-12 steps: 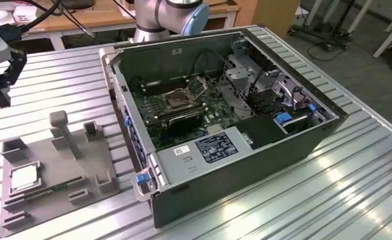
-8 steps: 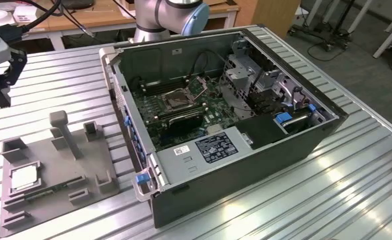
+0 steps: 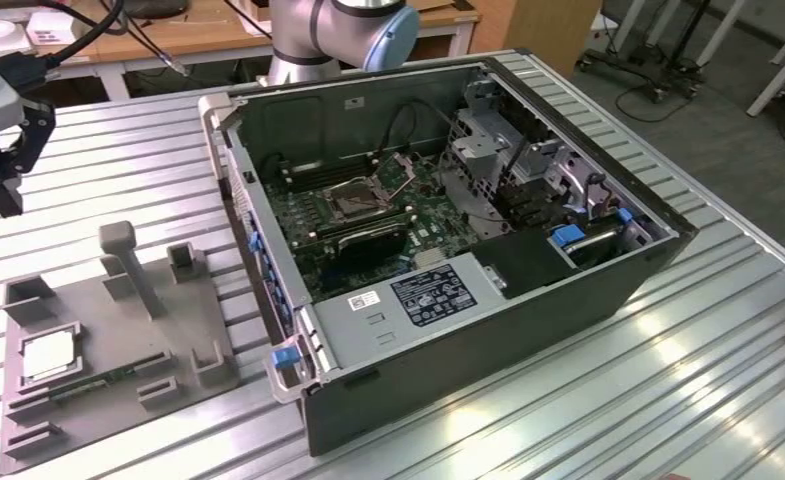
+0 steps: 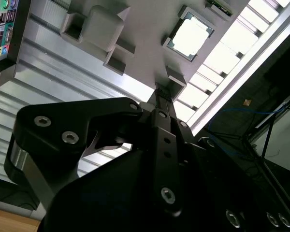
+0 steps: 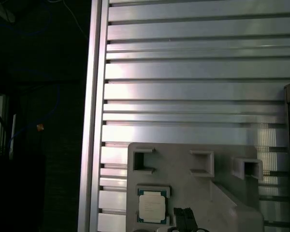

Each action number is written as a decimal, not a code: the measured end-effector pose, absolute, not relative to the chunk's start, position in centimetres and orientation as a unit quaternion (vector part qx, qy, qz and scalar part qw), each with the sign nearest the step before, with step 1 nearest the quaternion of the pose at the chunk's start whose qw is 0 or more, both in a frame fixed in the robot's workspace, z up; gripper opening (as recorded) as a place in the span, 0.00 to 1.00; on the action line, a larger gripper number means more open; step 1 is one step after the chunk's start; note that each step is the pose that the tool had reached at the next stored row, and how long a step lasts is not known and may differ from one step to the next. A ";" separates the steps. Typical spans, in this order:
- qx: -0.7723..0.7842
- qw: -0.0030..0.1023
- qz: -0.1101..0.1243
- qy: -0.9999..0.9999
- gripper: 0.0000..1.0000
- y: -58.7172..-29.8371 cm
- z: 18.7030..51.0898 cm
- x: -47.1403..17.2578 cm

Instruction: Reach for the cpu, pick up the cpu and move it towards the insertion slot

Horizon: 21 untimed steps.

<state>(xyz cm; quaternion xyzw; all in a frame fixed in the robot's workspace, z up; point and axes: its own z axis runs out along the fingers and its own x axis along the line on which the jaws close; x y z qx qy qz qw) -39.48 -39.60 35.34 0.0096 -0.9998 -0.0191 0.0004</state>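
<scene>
The cpu [image 3: 48, 355] is a small silver square lying in a recess of the grey tray [image 3: 192, 330] at the exterior view's lower left. It also shows in both wrist views, cpu [image 4: 190, 34] and cpu [image 5: 152, 207], on the tray [image 5: 183, 183]. My gripper [image 3: 5, 205] hangs above the table at the exterior view's far left, well off the chip and beyond the tray's far end. Its black fingers [image 4: 165, 99] lie together, shut on nothing. The insertion slot [image 3: 356, 197], a silver-framed square socket, sits on the board inside the open computer case [image 3: 606, 290].
A narrow green circuit strip [image 3: 99, 385] lies on the tray beside the chip, among raised grey posts [image 3: 123, 255]. The ribbed metal table [image 3: 712, 380] ends in an edge [image 5: 94, 121] close to the tray. Desks and cables stand behind the arm's base [image 3: 305, 40].
</scene>
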 end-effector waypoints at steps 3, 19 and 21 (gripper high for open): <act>0.010 0.000 -0.019 -1.000 0.11 -39.6 35.3 -39.5; 0.010 0.000 -0.019 -1.000 0.11 -39.6 35.0 -39.5; 0.010 0.000 -0.019 -1.000 0.11 -39.6 35.0 -39.5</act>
